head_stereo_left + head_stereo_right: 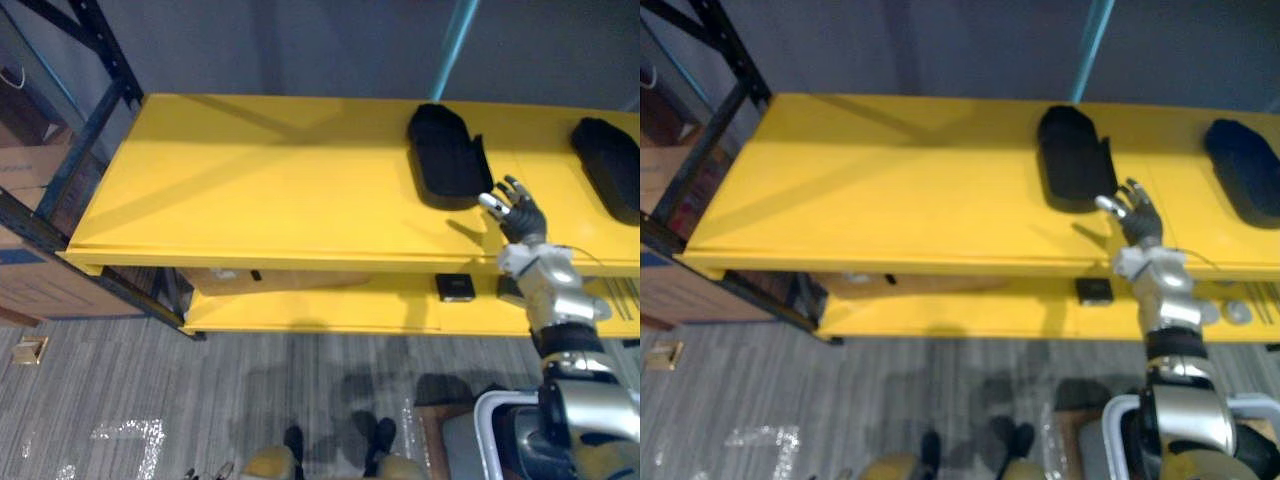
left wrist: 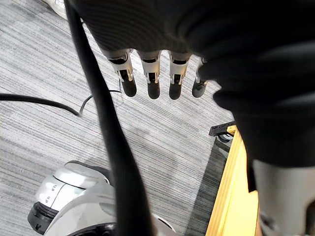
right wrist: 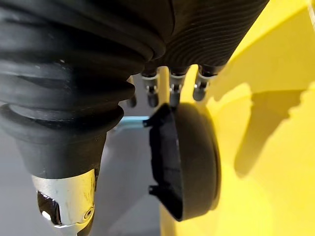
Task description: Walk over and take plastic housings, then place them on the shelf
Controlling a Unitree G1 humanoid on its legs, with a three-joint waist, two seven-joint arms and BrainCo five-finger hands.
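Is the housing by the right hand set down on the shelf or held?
On the shelf: the housing lies on its top level, right hand open beside it.

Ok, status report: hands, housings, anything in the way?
Right hand open, at near edge of black housing lying on yellow shelf. Left hand open, empty, over floor. Second housing further right. Nothing seen blocking.
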